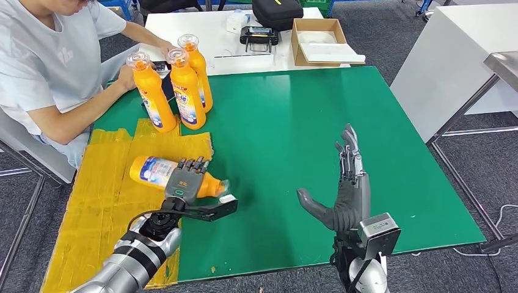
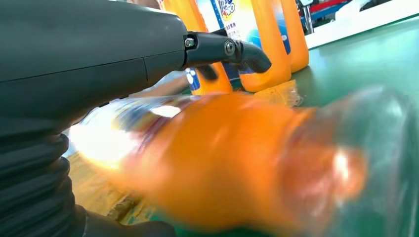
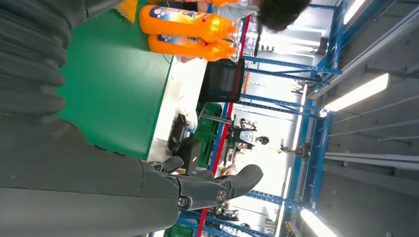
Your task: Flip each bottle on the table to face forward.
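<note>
The left hand (image 1: 185, 181) lies over a bottle (image 1: 153, 171) that rests on its side, partly on the yellow sheet (image 1: 91, 201) and partly on the green mat (image 1: 287, 122), its clear cap pointing toward the mat's middle; the fingers drape across the bottle's shoulder and the thumb reaches out beside the cap, but the hand is open and does not hold it. In the left wrist view the bottle (image 2: 212, 168) is a blurred orange mass just beneath the hand (image 2: 99, 54), and its label cannot be read. 3 more bottles (image 1: 174, 85) stand upright together at the mat's far left corner, where a seated person (image 1: 49, 67) has a hand against them. The right hand (image 1: 345, 189) hovers above bare mat, well apart from every bottle, fingers straight and spread, holding nothing. Wide green surface lies free between the 2 hands and out to the mat's right and far edges. Beyond the mat, a white table (image 1: 220, 36) carries a cardboard box (image 1: 321, 39) and a black bag (image 1: 277, 12).
</note>
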You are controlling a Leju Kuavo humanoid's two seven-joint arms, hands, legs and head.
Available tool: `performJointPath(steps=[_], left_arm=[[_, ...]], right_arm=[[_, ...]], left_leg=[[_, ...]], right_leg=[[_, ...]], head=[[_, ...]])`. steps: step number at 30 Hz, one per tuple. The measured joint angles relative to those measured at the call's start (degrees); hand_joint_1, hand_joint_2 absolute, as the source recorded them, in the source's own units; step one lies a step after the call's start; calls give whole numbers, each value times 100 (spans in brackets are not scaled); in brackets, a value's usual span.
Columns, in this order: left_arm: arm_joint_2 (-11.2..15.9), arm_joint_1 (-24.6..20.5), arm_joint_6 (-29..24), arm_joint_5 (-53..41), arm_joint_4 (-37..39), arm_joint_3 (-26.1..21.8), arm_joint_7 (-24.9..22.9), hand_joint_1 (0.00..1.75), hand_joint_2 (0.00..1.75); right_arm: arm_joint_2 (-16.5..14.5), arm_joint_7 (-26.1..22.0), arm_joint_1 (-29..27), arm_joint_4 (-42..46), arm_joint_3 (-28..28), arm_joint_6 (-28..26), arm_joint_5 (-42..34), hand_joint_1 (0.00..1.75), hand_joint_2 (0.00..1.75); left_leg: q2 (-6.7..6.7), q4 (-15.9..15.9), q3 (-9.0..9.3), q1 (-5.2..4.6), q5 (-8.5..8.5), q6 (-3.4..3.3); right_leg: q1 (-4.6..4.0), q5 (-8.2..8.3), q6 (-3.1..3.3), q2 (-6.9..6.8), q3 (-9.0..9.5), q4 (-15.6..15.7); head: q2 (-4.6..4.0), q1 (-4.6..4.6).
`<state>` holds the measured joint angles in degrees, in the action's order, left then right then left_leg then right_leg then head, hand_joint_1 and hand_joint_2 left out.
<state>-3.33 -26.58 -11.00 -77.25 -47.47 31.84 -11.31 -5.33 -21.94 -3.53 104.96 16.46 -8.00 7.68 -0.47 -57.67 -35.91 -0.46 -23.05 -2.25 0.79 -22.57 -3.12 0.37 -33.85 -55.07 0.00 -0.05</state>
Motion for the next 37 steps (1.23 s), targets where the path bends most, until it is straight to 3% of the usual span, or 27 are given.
performJointPath(steps=[5,9,15,22,26,28,31,37], left_arm=[[-65,19,-97,52,36,-87,21,0,175],[-69,231,-665,247,-107,-277,201,0,175],[-68,792,-1523,668,-994,-753,645,0,175],[-80,1288,-1802,1772,-1849,-1144,1420,0,175],[-87,1676,-1322,3906,-2533,-1334,2618,0,175],[-72,1891,-1045,4575,-2916,-1405,2971,0,175],[-29,2165,-466,5267,-3383,-1488,3149,0,175],[143,2759,1430,7043,-4106,-1556,3158,0,175]], right_arm=[[0,-1,1,0,0,-3,-15,0,175],[2,-23,-38,0,-1,-37,-4,0,175],[28,-47,-166,-2,-2,-121,22,0,175],[62,-86,-273,-6,-2,-186,38,0,175],[127,-133,-392,-7,-7,-183,-2,0,175],[194,-155,-480,-5,-17,-107,-82,0,175],[288,-155,-614,-4,-54,34,-205,0,175],[546,-8,-1015,-4,-257,355,-315,0,175]], left_leg=[[0,0,-1,-1,4,-3],[10,0,-7,0,4,-3],[12,0,-20,0,0,0],[13,0,-32,0,0,0],[13,0,-33,0,-1,0],[13,0,-36,0,-2,0],[13,0,-39,-1,-3,1],[13,0,-40,-1,-8,4]], right_leg=[[0,3,-3,0,2,0],[0,3,-4,1,-7,0],[0,1,-3,1,-22,-1],[0,1,-2,1,-34,-1],[0,1,-2,1,-35,-1],[0,0,-2,1,-37,0],[0,-1,-1,1,-40,0],[0,-4,0,1,-44,0]], head=[[0,0],[0,0],[0,-1],[0,0],[0,0],[0,-1],[0,-1],[0,1]])
